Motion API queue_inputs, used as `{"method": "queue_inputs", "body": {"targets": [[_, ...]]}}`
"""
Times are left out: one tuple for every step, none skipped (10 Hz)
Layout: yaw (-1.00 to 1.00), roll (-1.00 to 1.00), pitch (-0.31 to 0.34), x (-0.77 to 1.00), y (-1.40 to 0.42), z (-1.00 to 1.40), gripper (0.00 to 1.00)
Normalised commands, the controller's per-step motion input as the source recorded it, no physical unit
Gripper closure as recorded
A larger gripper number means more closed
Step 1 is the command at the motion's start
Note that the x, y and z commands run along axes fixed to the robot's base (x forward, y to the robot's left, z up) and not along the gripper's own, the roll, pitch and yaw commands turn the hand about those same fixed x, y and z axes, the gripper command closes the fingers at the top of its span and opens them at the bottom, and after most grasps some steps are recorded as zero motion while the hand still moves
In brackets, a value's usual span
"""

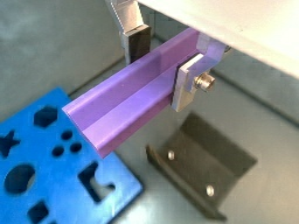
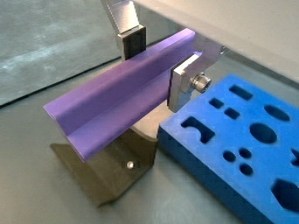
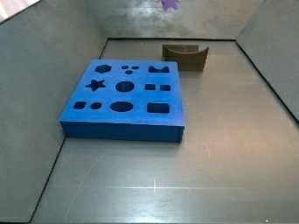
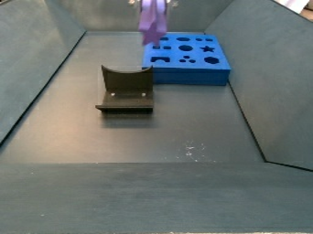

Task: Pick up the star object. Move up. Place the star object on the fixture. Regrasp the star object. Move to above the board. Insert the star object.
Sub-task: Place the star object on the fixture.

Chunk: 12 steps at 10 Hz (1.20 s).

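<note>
Ridged purple star object (image 1: 135, 96) between gripper (image 1: 162, 63) jaws.

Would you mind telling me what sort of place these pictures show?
Probably a grey-walled robot test cell for insertion trials: a blue board with shaped holes, a dark fixture, and the hand gripping the purple star object above them.

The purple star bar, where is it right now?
The star object is off the floor, clamped in the pincer; in a side view it hangs above the fixture, beside the board.
</note>
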Motion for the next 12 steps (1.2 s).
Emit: {"method": "queue_inputs", "body": {"targets": [[-0.03, -1.00, 0.032, 0.89, 0.03, -0.09, 1.00], [-0.03, -1.00, 0.048, 0.81, 0.03, -0.05, 1.00], [-0.04, -1.00, 0.073, 0.65, 0.04, -0.02, 1.00], [-0.05, -1.00, 0.083, 0.54, 0.04, -0.03, 1.00], [-0.07, -1.00, 0.097, 0.40, 0.04, -0.02, 1.00], [-0.08, -0.98, 0.107, 0.33, 0.04, -0.01, 1.00], [-0.09, -0.70, 0.095, 0.17, 0.05, -0.01, 1.00], [-0.10, -0.59, 0.087, 0.11, 0.05, -0.01, 1.00], [-0.11, -0.36, 0.048, 0.04, 0.04, -0.01, 1.00], [-0.10, -0.23, 0.024, 0.04, 0.02, 0.00, 1.00], [-0.06, -1.00, 0.196, 0.12, 0.13, -1.00, 1.00], [-0.06, -1.00, 0.188, 0.12, 0.13, -1.00, 1.00]]}}
